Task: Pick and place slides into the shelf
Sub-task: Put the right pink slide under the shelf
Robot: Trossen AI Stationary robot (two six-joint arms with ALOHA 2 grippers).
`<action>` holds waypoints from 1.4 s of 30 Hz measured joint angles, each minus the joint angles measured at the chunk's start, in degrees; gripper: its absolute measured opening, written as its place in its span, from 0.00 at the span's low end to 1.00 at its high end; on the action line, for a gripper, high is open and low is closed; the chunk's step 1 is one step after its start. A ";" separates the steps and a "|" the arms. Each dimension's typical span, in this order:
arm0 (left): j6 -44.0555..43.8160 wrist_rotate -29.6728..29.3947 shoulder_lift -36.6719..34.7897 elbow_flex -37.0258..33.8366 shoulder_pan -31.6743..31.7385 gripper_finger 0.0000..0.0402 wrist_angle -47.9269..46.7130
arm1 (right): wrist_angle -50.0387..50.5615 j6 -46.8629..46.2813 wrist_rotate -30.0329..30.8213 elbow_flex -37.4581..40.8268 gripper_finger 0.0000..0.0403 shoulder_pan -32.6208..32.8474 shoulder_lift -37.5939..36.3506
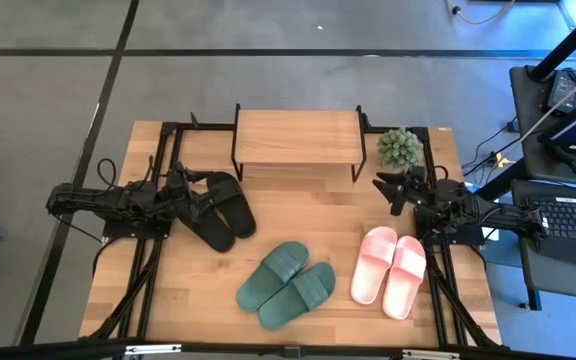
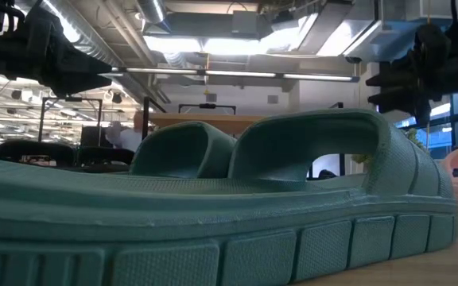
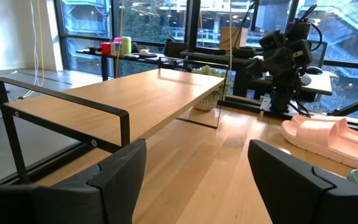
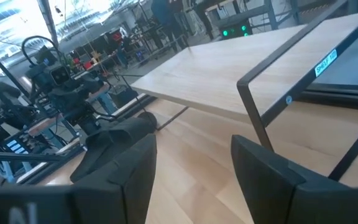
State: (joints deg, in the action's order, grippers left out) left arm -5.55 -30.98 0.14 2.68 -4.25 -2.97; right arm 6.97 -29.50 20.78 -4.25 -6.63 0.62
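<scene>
The shelf (image 1: 298, 138) stands at the table's far middle, a light board on thin black legs; it also shows in both wrist views (image 3: 135, 99) (image 4: 241, 62). The black slides (image 1: 225, 208) lie side by side left of centre, the dark green slides (image 1: 288, 283) near the front middle, and the pink slides (image 1: 390, 270) to the right. My left gripper (image 1: 190, 193) is open, raised beside the black pair's left side, and points at the shelf (image 3: 197, 180). My right gripper (image 1: 393, 188) is open, raised beyond the pink pair (image 4: 194, 168). Neither holds anything.
A small green potted plant (image 1: 400, 147) stands just right of the shelf, close to my right gripper. In the low view the green slides (image 2: 213, 214) fill the front and hide most of the table. Bare wood lies between the shelf and the slides.
</scene>
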 joint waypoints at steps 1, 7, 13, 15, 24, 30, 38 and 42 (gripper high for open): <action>0.01 0.00 0.00 0.00 0.01 0.68 -0.01 | -0.20 0.35 0.00 0.00 0.52 0.00 0.00; -0.02 0.00 -0.01 0.00 0.02 0.68 -0.01 | -0.51 6.91 0.06 0.00 0.52 0.00 -0.01; -0.01 -0.02 0.00 0.02 0.02 0.68 0.01 | -0.51 7.54 0.04 0.00 0.52 0.00 0.00; 0.01 0.00 0.01 0.02 0.01 0.68 0.01 | -0.51 7.60 0.04 0.01 0.52 0.00 -0.01; 0.01 0.00 0.01 0.01 -0.01 0.68 0.01 | -0.51 7.52 0.06 0.01 0.52 0.00 -0.01; 0.01 0.00 0.00 0.00 0.01 0.68 0.00 | 0.02 8.37 0.02 0.01 0.52 0.00 0.00; 0.00 0.00 -0.02 0.00 0.02 0.68 -0.01 | 0.19 18.08 -6.91 -3.92 0.52 1.72 1.14; 0.45 0.00 0.01 0.00 -0.01 0.68 0.01 | 2.82 23.71 -6.94 -10.13 0.52 3.64 6.72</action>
State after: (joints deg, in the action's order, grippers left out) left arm -5.09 -30.98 0.14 2.68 -4.25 -2.96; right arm 9.80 -5.79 13.84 -14.38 -2.99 7.34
